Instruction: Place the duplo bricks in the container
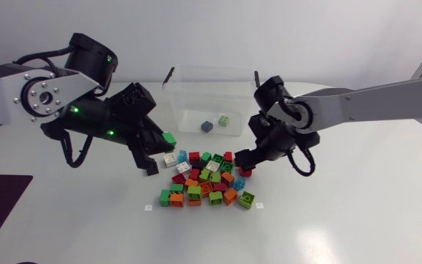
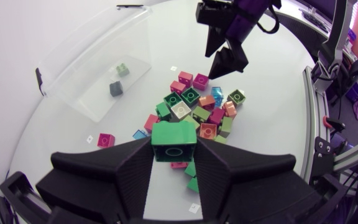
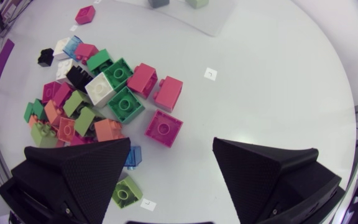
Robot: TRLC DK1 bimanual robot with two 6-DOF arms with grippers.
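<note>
My left gripper [image 1: 164, 144] is shut on a green brick [image 2: 174, 140], held off the table between the pile and the clear container [image 1: 212, 86]. In the container lie a dark grey brick [image 1: 206, 126] and a light green brick [image 1: 224, 119]. A pile of several coloured bricks [image 1: 207, 180] lies on the white table in front of the container. My right gripper [image 3: 173, 163] stands open low over the pile's right edge. A magenta brick [image 3: 163, 128] lies just ahead of its fingers, untouched.
A lone pink brick [image 2: 105, 140] lies apart from the pile, near the container's corner. Small white tags [image 1: 148, 207] [image 1: 260, 205] are stuck to the table in front of the pile. My two grippers are close, on either side of the pile.
</note>
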